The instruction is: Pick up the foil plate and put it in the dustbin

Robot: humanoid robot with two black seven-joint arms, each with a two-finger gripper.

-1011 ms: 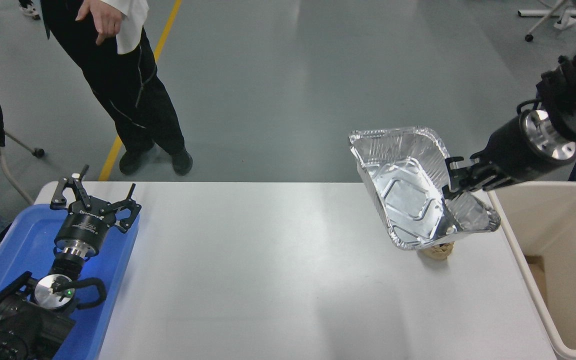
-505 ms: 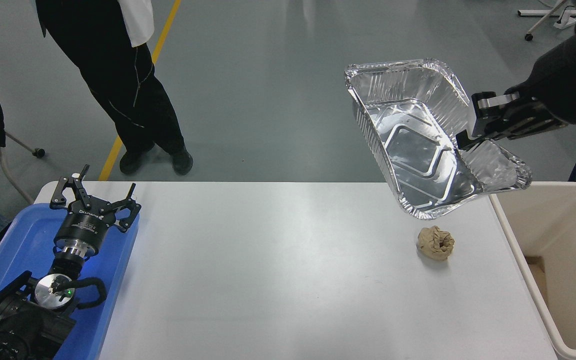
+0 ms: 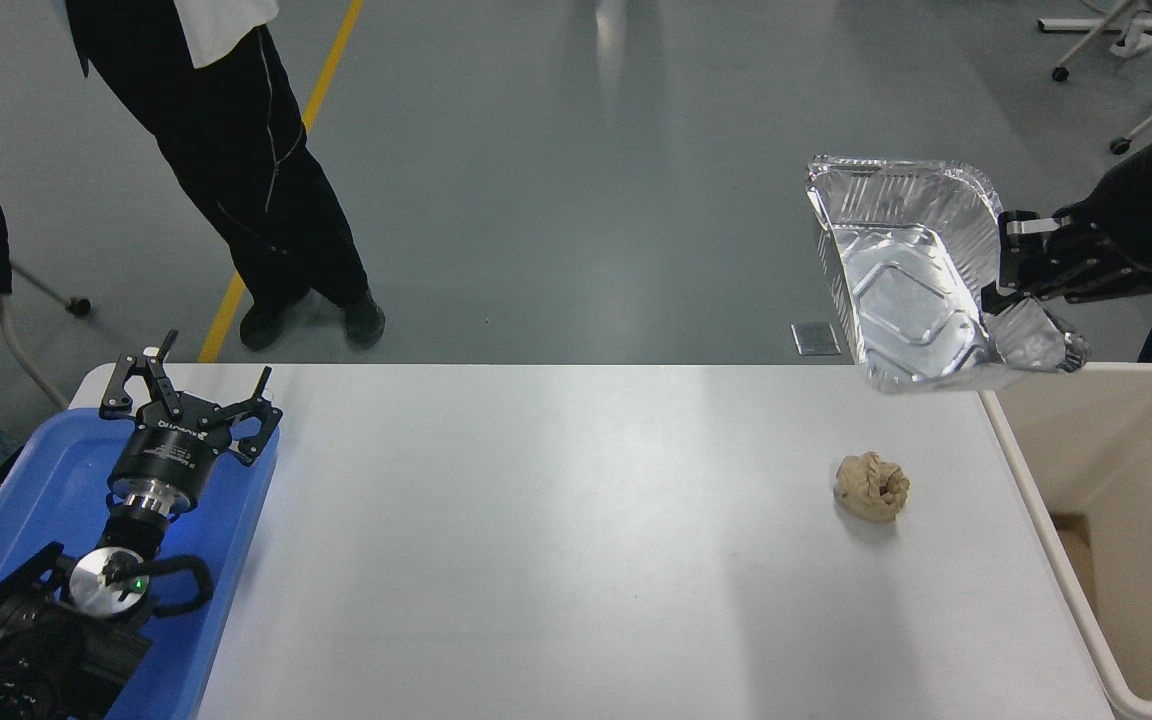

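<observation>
1. Grey floor is filling the far half of the view, with a person (image 3: 236,150) standing at far left and the white bench (image 3: 556,540) lying in the near half.
2. At near left, the left hand (image 3: 186,400) is resting parked over a blue tray (image 3: 26,500), its fingers spread wide.
3. At far right, the right hand (image 3: 1001,285) is pinching the right-hand wall of the plate (image 3: 911,290), which is crumpling inward at the grip.
4. That plate is hanging in the air, tipped so its open side is facing left and toward the camera, its long axis running far to near; it is touching nothing but the hand.
5. Its near right corner is sitting just above the far left corner of the bin (image 3: 1036,470), while most of it is hanging left of that rim, past the bench's far edge.
6. So the bin's mouth is lying to the right and nearer: my judgement is that the coming move is calling for a carry that way before any release.
7. A paper ball (image 3: 873,486) is lying on the bench, left of the bin, well apart from the plate.
</observation>
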